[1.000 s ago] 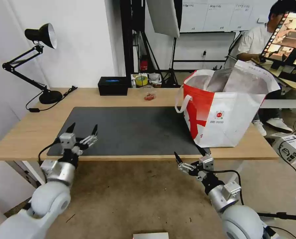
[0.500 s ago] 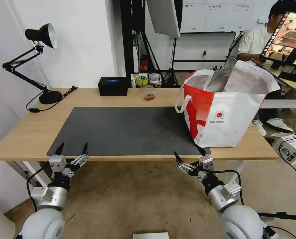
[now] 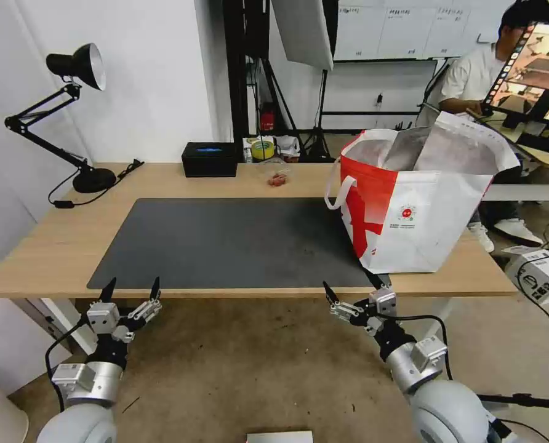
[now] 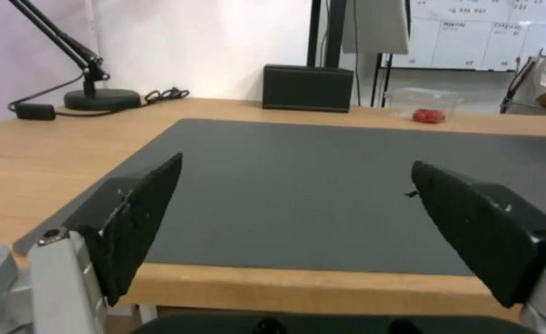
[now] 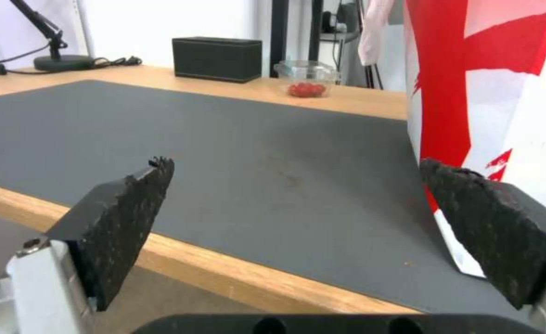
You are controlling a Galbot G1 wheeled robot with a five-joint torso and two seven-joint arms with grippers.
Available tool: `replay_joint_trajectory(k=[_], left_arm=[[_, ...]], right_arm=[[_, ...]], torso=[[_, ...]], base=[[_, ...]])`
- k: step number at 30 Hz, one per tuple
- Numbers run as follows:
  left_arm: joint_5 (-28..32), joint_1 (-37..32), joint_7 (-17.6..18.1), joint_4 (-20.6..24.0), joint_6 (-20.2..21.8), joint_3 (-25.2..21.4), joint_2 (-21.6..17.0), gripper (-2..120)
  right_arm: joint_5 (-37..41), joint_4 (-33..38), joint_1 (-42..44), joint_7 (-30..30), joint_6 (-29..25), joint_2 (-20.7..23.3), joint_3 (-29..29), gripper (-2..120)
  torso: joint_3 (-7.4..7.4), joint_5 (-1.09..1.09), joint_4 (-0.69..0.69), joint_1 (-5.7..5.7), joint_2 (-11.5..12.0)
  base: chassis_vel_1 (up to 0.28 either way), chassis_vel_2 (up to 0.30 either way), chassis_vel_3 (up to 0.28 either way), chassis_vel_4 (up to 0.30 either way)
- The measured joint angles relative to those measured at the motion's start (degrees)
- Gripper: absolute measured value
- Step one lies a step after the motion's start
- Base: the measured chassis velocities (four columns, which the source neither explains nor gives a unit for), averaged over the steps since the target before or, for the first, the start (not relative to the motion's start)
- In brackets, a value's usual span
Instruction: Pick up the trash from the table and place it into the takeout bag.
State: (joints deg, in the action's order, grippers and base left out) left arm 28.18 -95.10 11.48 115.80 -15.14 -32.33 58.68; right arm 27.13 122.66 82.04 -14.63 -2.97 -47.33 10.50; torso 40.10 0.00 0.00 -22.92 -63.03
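Left hand (image 3: 132, 288): fingers spread, empty, just above near edge of surface (image 3: 47, 246); grey mat (image 3: 225, 240) straight ahead. Right hand (image 3: 349, 288): fingers spread, empty, above edge too; takeout bag (image 3: 422, 209) just ahead to its right, upright, mouth open, prob. to receive drops. No trash seen on mat. Clear container w/ red bits (image 3: 277, 178) and black box (image 3: 210, 159) far beyond both hands.

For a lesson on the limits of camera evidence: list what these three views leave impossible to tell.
1. Contents of the takeout bag: head view, its own walls and folded foil flaps hide the inside.
2. What the reddish bits in the small clear container are: too small in the head view, soft in both wrist views.
3. Label on the black box: too small.
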Motion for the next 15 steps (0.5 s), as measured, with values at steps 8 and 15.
replay_joint_trajectory(k=[8, 15], left_arm=[[0.3, 0.0, -0.8, -0.7, -0.4, 0.2, 0.0, 100], [0.4, 0.1, -0.9, -0.7, -0.4, 0.1, 0.0, 100]], right_arm=[[0.0, 0.0, 0.0, 0.0, 0.0, 0.0, 0.0, 100], [0.0, 0.0, 0.0, 0.0, 0.0, 0.0, 0.0, 100]], torso=[[0.0, 0.0, 0.0, 0.0, 0.0], [0.0, 0.0, 0.0, 0.0, 0.0]], base=[[0.0, 0.0, 0.0, 0.0], [0.0, 0.0, 0.0, 0.0]])
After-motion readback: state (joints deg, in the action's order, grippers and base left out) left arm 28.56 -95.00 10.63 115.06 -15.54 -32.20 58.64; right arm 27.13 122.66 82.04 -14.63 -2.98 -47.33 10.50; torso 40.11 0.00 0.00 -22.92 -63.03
